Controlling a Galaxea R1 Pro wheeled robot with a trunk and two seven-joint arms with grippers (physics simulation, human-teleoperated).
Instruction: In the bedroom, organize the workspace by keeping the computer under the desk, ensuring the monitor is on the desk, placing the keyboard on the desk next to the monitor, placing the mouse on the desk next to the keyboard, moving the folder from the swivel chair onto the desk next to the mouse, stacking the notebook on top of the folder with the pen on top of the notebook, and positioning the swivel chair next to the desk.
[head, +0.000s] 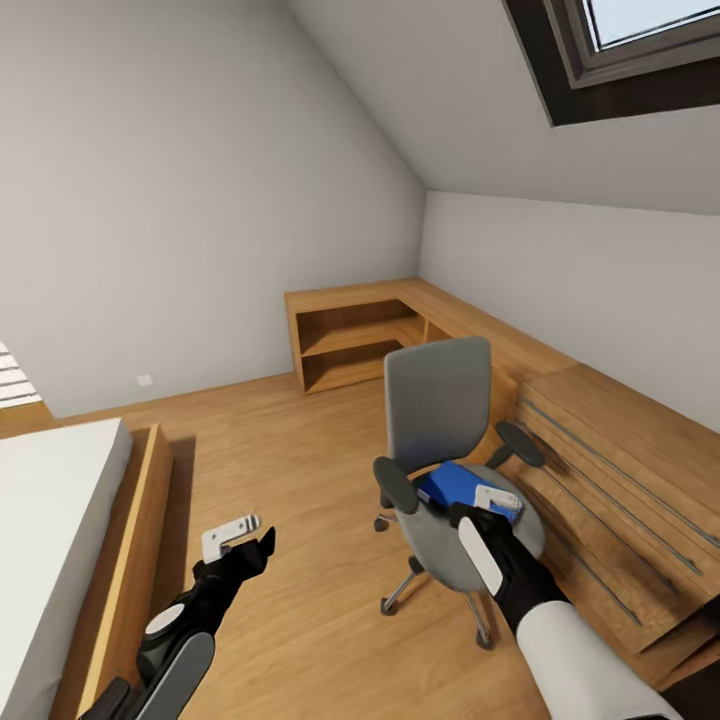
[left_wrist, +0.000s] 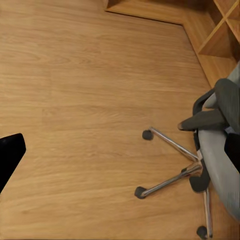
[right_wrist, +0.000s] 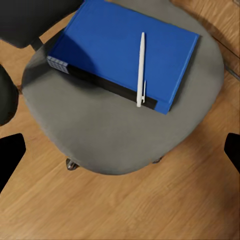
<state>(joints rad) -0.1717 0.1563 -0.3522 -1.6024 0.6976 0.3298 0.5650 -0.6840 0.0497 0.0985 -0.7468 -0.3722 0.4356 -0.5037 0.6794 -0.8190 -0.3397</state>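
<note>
At the far left of the head view a bed (head: 55, 520) with a white mattress sits in a light-wood frame on the wooden floor (head: 290, 470). Beside it the left hand (head: 240, 535) hangs over bare floor, touching nothing; whether its fingers stand wide or narrow cannot be told. Its wrist view looks down on floorboards and the chrome castor legs of the swivel chair (left_wrist: 220, 150).

Further right, in the middle of the room, the swivel chair (head: 440, 420) stands on the floor, close in front of a low light-wood cabinet (head: 620, 470) that runs along the right wall into the corner, where open shelves (head: 350, 345) face the room. A blue flat item (right_wrist: 125, 50) lies on the chair's seat towards the backrest, and the pen (right_wrist: 141, 67) lies on top of it.

The right hand (head: 495, 510) hovers above the seat's front edge and the blue item, its fingers spread wide and gripping nothing.
</note>
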